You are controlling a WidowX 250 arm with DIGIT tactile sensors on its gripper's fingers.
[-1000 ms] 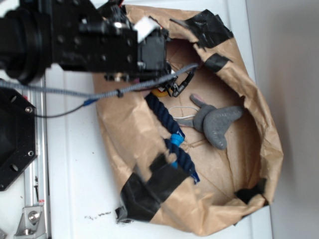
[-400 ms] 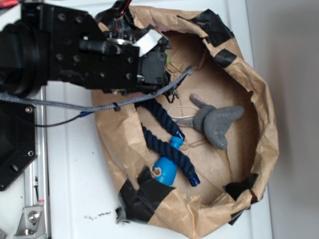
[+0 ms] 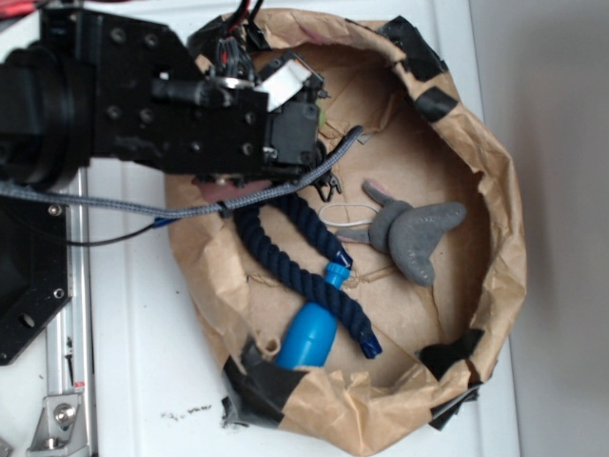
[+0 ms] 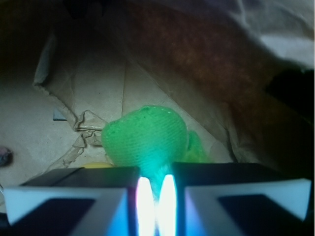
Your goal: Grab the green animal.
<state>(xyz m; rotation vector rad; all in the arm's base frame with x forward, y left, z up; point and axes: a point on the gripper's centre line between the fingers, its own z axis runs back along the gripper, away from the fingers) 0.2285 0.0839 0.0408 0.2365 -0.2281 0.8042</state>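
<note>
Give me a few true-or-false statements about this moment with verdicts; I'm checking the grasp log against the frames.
1. In the wrist view the hand is closed on the green animal. True: green fabric sits in the narrow gap between the two fingers.
2. The grey plush toy lies outside the paper bag. False: it lies on the bag's floor.
3. A dark blue rope lies inside the bag. True.
4. The blue bottle-like toy rests on top of the grey plush toy. False: it lies apart from it, near the bag's taped lower rim.
5. The green animal shows plainly in the exterior view. False: the arm covers nearly all of it.
</note>
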